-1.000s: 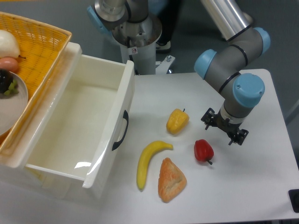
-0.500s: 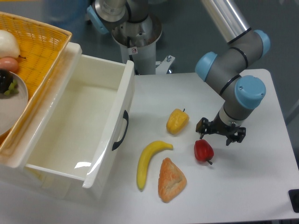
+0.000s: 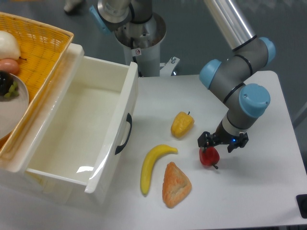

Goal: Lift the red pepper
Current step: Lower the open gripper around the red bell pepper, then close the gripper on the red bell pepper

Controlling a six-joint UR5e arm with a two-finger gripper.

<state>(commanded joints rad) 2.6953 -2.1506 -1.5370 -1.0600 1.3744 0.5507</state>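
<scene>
Two peppers, one red pepper (image 3: 209,157) and one yellow pepper (image 3: 182,124); one banana (image 3: 153,166); one pastry (image 3: 175,184).

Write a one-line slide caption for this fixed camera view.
Open claw poised just above the red pepper, which lies on the table.

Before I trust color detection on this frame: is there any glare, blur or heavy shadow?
Fixed camera: sharp overall, even soft light; a bright glare patch on the drawer's floor and small highlights on the red pepper; only faint shadows under the banana and yellow pepper; the gripper partly covers the red pepper's top.
</scene>
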